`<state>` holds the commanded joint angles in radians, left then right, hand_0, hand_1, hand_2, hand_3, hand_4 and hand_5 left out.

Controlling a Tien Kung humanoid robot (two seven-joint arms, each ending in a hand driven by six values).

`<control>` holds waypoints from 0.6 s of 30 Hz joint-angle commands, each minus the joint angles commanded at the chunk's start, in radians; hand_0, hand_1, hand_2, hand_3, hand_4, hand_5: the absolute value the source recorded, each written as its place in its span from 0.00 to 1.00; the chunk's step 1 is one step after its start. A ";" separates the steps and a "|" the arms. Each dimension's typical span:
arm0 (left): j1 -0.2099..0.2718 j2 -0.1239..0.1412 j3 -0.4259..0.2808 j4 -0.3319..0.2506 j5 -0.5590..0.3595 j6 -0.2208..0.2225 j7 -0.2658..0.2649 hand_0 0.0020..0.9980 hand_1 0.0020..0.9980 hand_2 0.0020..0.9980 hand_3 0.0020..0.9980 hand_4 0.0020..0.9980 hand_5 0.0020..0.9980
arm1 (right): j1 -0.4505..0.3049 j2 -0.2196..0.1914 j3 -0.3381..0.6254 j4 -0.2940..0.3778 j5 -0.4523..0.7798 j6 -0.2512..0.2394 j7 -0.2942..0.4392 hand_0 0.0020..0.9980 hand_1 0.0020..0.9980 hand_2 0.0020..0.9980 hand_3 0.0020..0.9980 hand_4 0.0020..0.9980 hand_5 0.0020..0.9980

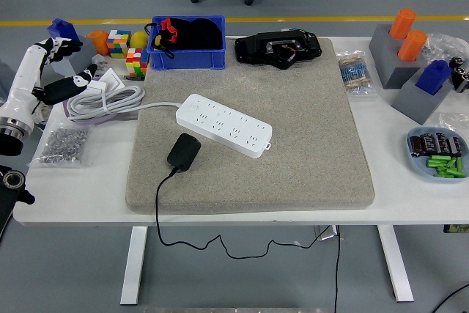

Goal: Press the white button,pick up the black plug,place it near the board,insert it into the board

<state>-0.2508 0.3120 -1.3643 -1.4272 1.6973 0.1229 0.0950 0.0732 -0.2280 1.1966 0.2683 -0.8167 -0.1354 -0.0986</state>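
The left hand (62, 53) rests off the counter's (410, 199) far left corner, white forearm angled up, fingers loosely curled around nothing, well apart from the work; no right hand shows. From there inward lies a coiled white cable (102, 99), which runs to the board (223, 124), a white strip lying diagonally on the grey mat (308, 152). The plug (183, 151) sits flat on the mat just beside the board's near left end, its thin black cord (157, 203) trailing over the counter's near edge. The plug looks like a small rigid adapter, light, smooth and a little slippery, so it should be pinched across its two long sides, clear of the cord end. The hanging cord will probably tug back when it lifts. Its prongs are hidden.
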 joint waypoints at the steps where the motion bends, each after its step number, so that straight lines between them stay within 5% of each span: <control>1: -0.007 0.006 0.012 0.001 -0.001 -0.002 0.003 0.70 0.71 0.67 0.70 0.76 0.25 | 0.000 0.000 0.000 0.000 0.000 0.000 0.000 0.62 0.57 0.61 0.54 0.66 0.34; 2: -0.013 0.011 0.024 0.002 -0.002 -0.004 0.006 0.70 0.71 0.67 0.70 0.76 0.25 | 0.000 0.000 0.000 0.000 0.001 -0.001 0.000 0.62 0.57 0.61 0.54 0.66 0.34; 3: -0.029 0.022 0.049 0.004 -0.005 -0.008 0.012 0.27 0.44 0.50 0.67 0.55 0.00 | 0.000 -0.001 0.000 0.000 0.000 0.000 0.000 0.62 0.57 0.61 0.54 0.66 0.34; 8: -0.132 0.073 0.193 0.031 -0.051 -0.045 0.038 0.27 0.44 0.50 0.67 0.55 0.00 | 0.000 -0.003 -0.003 -0.002 0.003 0.000 -0.001 0.62 0.57 0.61 0.54 0.66 0.34; 9: -0.149 0.077 0.214 0.037 -0.053 -0.046 0.041 0.12 0.18 0.24 0.67 0.09 0.00 | 0.001 -0.003 -0.002 -0.002 0.003 0.000 0.000 0.62 0.57 0.61 0.54 0.66 0.34; 14: -0.238 0.091 0.312 0.081 -0.087 -0.059 0.055 0.12 0.18 0.24 0.67 0.09 0.00 | 0.001 -0.004 -0.002 -0.003 0.005 0.000 -0.001 0.62 0.57 0.61 0.54 0.66 0.34; 15: -0.252 0.092 0.327 0.090 -0.093 -0.063 0.059 0.02 0.06 0.14 0.69 0.00 0.00 | 0.001 -0.004 -0.001 -0.003 0.005 0.000 -0.001 0.62 0.57 0.61 0.54 0.66 0.34; 18: -0.298 0.095 0.383 0.124 -0.112 -0.067 0.062 0.02 0.06 0.14 0.69 0.00 0.00 | 0.000 -0.005 -0.003 -0.003 0.007 0.000 -0.001 0.62 0.57 0.61 0.54 0.66 0.34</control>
<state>-0.5492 0.4070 -0.9808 -1.3032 1.5853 0.0555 0.1572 0.0736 -0.2327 1.1933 0.2655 -0.8101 -0.1357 -0.0996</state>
